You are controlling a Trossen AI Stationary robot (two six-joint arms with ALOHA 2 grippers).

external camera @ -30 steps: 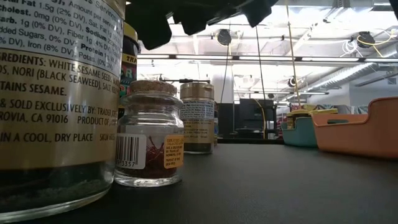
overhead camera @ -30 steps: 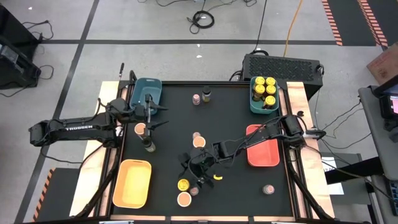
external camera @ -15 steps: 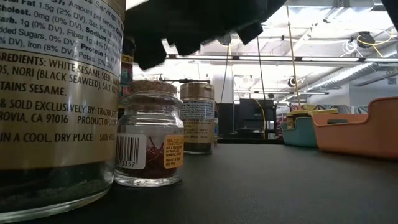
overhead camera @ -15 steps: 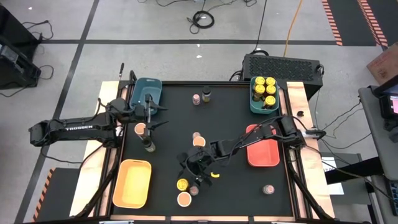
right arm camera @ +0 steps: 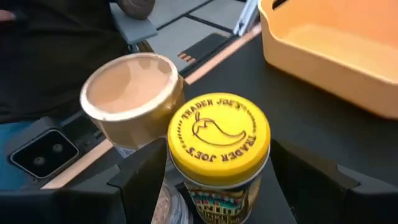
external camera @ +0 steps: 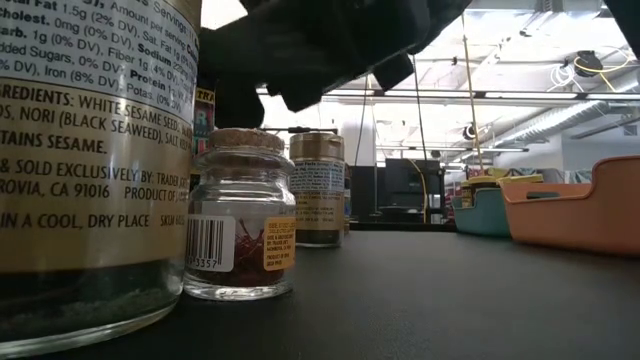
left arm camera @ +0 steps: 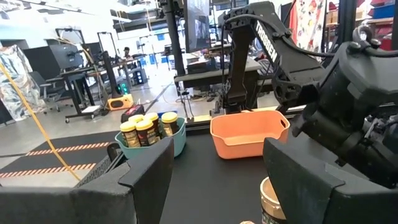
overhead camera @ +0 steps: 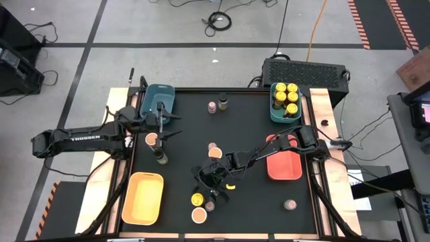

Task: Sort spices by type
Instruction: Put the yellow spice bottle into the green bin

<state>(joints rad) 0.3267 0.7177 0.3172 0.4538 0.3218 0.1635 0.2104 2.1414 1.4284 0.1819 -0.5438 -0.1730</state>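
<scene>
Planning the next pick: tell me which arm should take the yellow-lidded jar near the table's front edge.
Right. The right gripper hangs over the yellow-lidded jar, jaws open on either side. The left gripper waits by the dark teal tray, far off.

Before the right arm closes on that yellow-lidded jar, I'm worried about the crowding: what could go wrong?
The right gripper is open around the yellow-lidded jar. The tan-lidded jar stands close beside it, so a finger could nudge or tip it. A smaller jar crowds the other side and could also be bumped.
</scene>
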